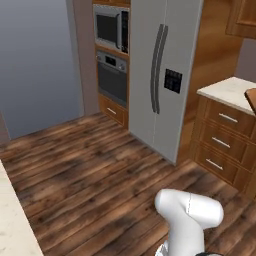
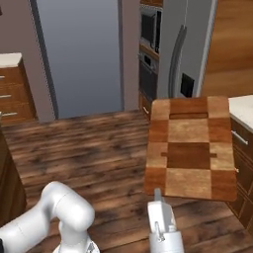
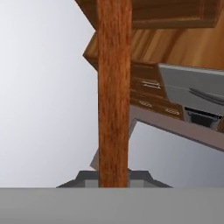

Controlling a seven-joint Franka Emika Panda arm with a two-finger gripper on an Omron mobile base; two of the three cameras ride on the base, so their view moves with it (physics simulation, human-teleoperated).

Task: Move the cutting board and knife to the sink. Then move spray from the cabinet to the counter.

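The cutting board, a reddish-brown patchwork of lighter and darker wooden blocks, hangs in the air over the wooden floor. My gripper is shut on its near edge from below. In the hand view the cutting board shows edge-on as a tall wooden strip rising from between my gripper fingertips. A corner of the cutting board also pokes in at the right edge of the left base view. The beige counter over brown drawers stands just to the right of the board, and its corner lies behind the board's right side.
A steel fridge and a built-in oven and microwave stand ahead. Drawers sit under the right counter. A wooden wall cabinet hangs at the top right. Another counter edge is at the near left, and open wooden floor lies between.
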